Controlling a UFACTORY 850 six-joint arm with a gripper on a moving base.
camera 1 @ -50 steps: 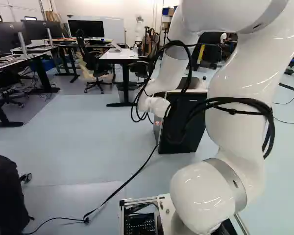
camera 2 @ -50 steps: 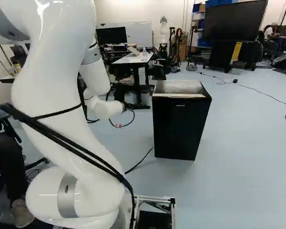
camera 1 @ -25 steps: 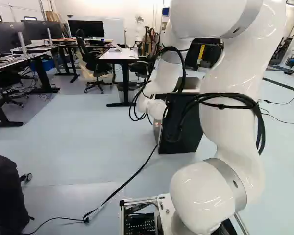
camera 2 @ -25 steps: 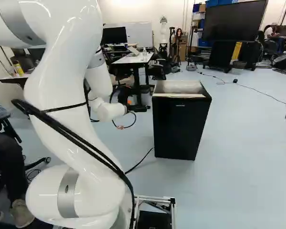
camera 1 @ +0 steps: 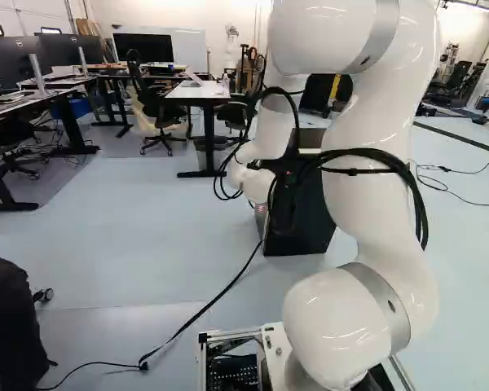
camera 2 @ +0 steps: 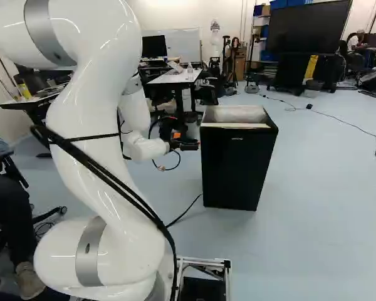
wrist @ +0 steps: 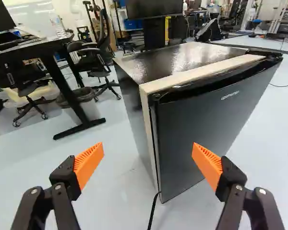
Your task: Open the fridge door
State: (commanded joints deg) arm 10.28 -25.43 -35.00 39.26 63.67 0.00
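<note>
The arm has reached further ahead, toward the fridge. The fingers stand spread, pinching nothing; the fridge is ahead. If the aim is little wrong, they may push the door shut, not pull it.

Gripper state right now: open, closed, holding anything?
Gripper: open, orange pads wide apart, holding nothing; the fridge door is ahead, ungripped.
</note>
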